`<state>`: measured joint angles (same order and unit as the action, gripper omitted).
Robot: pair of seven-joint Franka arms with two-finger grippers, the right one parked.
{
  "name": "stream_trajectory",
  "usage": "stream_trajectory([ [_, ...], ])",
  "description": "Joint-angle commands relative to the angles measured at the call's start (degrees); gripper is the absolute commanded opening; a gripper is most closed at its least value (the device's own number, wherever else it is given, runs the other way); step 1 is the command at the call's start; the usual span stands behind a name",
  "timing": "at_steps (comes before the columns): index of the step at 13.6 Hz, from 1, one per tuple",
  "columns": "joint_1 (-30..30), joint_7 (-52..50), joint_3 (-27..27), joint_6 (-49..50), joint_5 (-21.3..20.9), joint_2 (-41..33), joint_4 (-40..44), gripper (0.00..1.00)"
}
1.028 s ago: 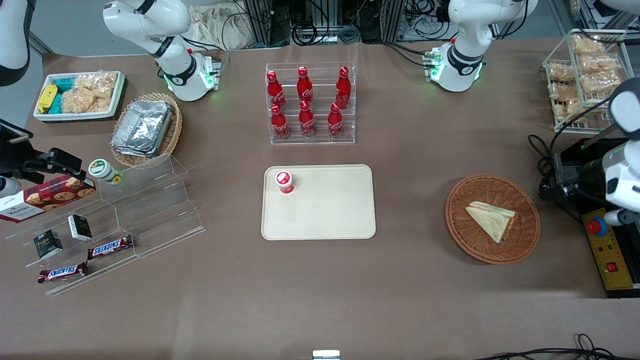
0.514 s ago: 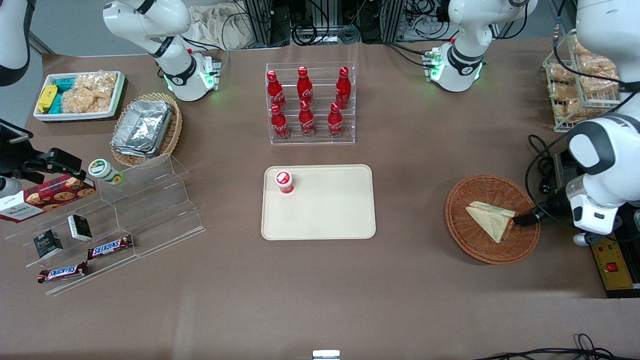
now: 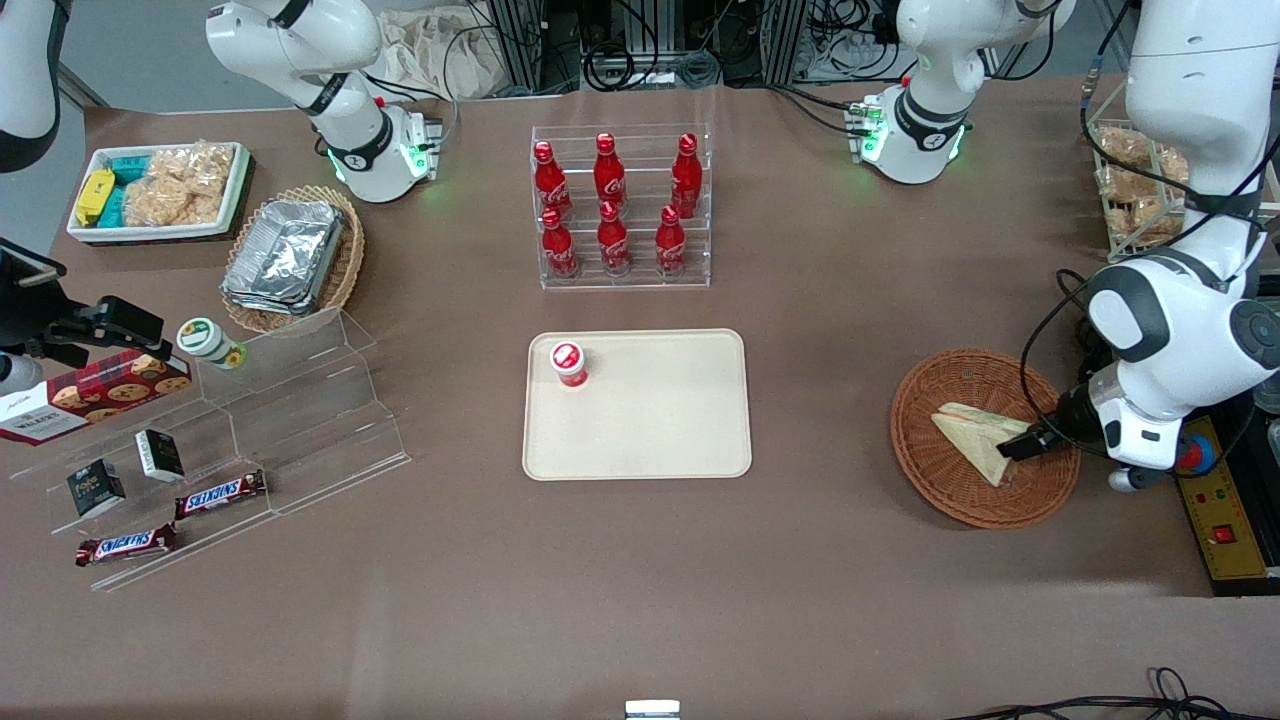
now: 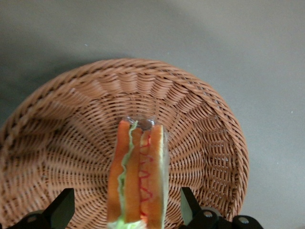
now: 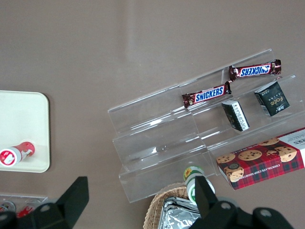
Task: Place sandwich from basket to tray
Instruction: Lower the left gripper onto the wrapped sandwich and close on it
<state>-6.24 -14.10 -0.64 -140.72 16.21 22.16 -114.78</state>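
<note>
The sandwich point(image 3: 975, 440), a cream wedge with orange-red filling, lies in the round reddish-brown wicker basket point(image 3: 940, 480) toward the working arm's end of the table. My left gripper point(image 3: 1022, 446) is low over the basket at the sandwich's cut edge. In the left wrist view the gripper point(image 4: 126, 210) is open, with one black finger point(image 4: 62, 210) on each side of the sandwich point(image 4: 138, 176) and gaps between them, over the basket's weave point(image 4: 71, 119). The beige tray point(image 3: 660, 420) lies at the table's middle.
A small red-capped bottle point(image 3: 569, 363) stands on the tray's corner. A rack of cola bottles point(image 3: 620, 210) stands farther from the front camera than the tray. A yellow control box with a red button point(image 3: 1215, 500) lies beside the basket, and a wire snack rack point(image 3: 1130, 190) stands farther back.
The left arm has swung in from the table's end and come down. Its gripper has moved over the basket to the sandwich's cut edge. The sandwich has not moved.
</note>
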Motion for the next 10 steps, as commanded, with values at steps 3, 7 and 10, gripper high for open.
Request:
stream_trajectory([
  [3,0.1,-0.6,-0.6,-2.0,1.1,0.7,-0.4,0.61],
  [7,0.1,-0.4,-1.4,-0.4,0.3,-1.3,-0.1,0.08],
  [10,0.2,-0.2,-2.0,5.6,-1.5,-4.9,2.0,0.0],
])
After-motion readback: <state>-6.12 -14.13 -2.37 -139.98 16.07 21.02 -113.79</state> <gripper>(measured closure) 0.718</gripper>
